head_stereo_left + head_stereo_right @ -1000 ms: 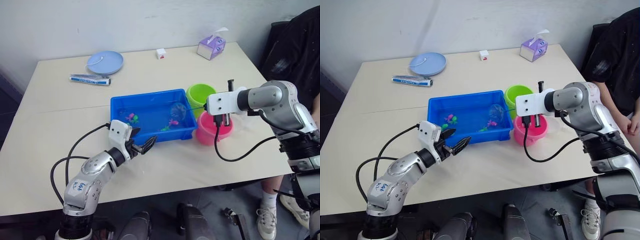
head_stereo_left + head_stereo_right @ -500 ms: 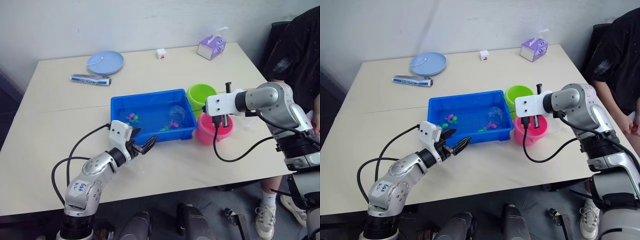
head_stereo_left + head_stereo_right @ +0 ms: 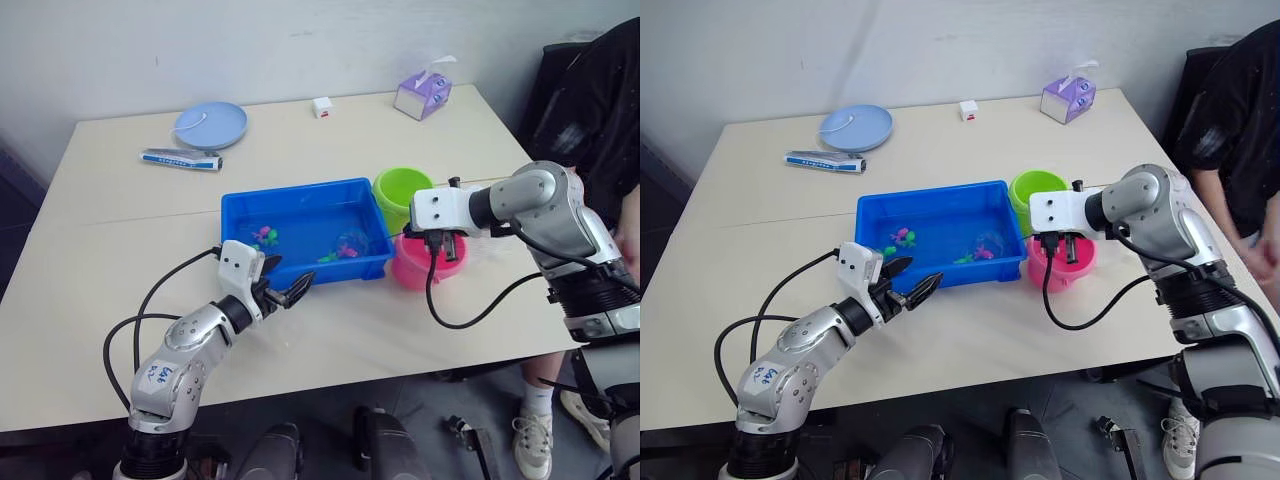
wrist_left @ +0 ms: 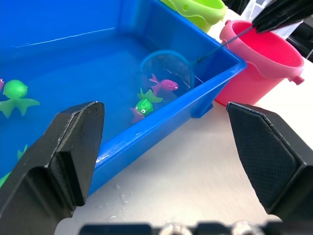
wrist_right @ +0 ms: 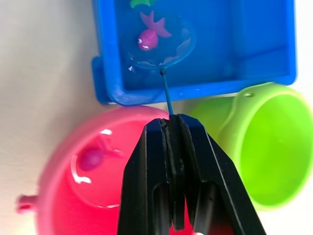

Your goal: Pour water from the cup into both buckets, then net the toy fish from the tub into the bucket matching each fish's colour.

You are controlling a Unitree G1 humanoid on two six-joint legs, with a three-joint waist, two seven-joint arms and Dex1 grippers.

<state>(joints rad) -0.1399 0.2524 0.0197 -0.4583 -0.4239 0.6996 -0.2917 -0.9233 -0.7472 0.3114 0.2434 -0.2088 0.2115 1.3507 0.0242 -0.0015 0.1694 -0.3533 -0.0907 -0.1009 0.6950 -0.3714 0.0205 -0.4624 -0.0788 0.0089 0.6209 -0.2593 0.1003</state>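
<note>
Since a second ago, your right gripper (image 3: 440, 238) has dipped lower over the pink plastic bucket (image 3: 415, 268). Right wrist view: fingers clamp the blue-rimmed hoop net's (image 5: 161, 46) thin stick; beyond their tips, the hoop rings a magenta toy fish (image 5: 150, 34) inside the shallow blue plastic tub (image 5: 195, 88). Left wrist view: your left gripper's (image 4: 166, 161) fingers (image 4: 63, 161) stand wide apart before the tub.
</note>
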